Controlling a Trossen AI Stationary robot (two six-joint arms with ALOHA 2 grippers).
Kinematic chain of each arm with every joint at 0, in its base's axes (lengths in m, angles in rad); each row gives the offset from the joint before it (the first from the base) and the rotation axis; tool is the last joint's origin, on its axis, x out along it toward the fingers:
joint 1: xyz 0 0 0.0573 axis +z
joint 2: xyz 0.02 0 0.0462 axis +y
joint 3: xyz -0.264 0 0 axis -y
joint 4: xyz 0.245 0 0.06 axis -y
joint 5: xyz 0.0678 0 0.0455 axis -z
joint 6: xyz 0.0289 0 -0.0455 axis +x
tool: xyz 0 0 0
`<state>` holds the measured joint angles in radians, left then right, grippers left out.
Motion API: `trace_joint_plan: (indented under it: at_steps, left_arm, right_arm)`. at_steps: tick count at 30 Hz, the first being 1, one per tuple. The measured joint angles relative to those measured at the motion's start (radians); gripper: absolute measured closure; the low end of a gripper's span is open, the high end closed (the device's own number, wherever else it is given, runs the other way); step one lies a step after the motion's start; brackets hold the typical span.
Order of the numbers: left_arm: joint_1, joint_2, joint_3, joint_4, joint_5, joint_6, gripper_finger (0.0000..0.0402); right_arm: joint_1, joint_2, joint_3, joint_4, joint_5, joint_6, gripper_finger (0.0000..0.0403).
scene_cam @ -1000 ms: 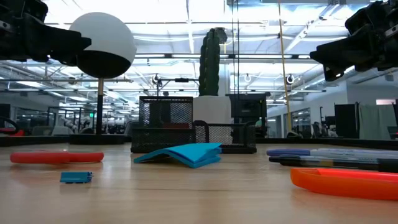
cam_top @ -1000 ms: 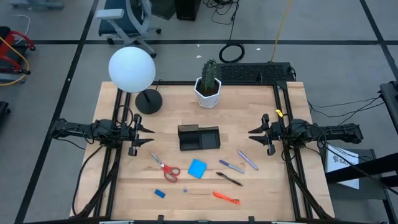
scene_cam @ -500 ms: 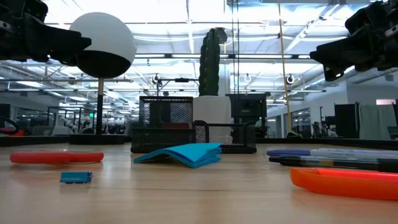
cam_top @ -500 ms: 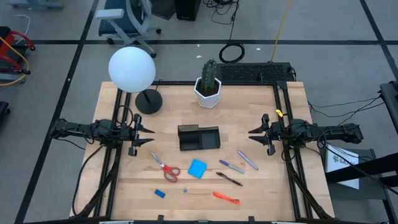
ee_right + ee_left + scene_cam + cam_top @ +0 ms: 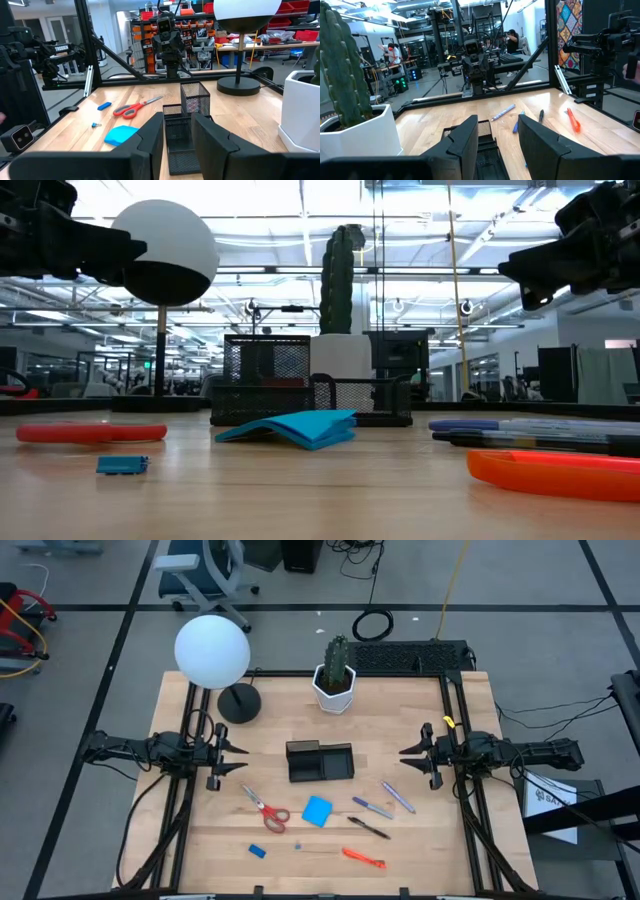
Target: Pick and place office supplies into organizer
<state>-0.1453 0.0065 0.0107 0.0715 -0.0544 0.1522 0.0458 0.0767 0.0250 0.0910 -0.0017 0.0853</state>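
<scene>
High view: light wooden table (image 5: 200, 840) w/ black mesh divided organizer (image 5: 320, 761) at centre, nothing in it yet as far as I can tell. Left gripper (image 5: 236, 758) and right gripper (image 5: 407, 758) wait at opposite sides, both w/ jaws apart, holding nothing.

Supplies lie near the front edge:
- red-handled scissors (image 5: 266, 809): stiff, prob. heaviest; grab across the blades.
- bright blue square pad (image 5: 317, 811): light, floppy, sits humped in low view; pinch an edge.
- orange box cutter, black pen (image 5: 369, 828), grey-blue markers (image 5: 385, 802): light, pen and markers roll easily; grip mid-barrel.
- tiny blue block (image 5: 258, 851): v. small, needs a precise pinch.
</scene>
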Motion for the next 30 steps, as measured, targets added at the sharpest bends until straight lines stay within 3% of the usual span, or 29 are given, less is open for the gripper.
trace_joint_plan:
  at_steps: [17, 30]
  left_arm:
    - [0.000, 0.000, 0.000, 0.000, 0.000, 0.000, 0.0256]
    - [0.000, 0.000, 0.000, 0.000, 0.000, 0.000, 0.0256]
  right_arm:
    - [0.000, 0.000, 0.000, 0.007, 0.000, 0.027, 0.0312]
    - [0.000, 0.000, 0.000, 0.203, 0.000, 0.087, 0.0312]
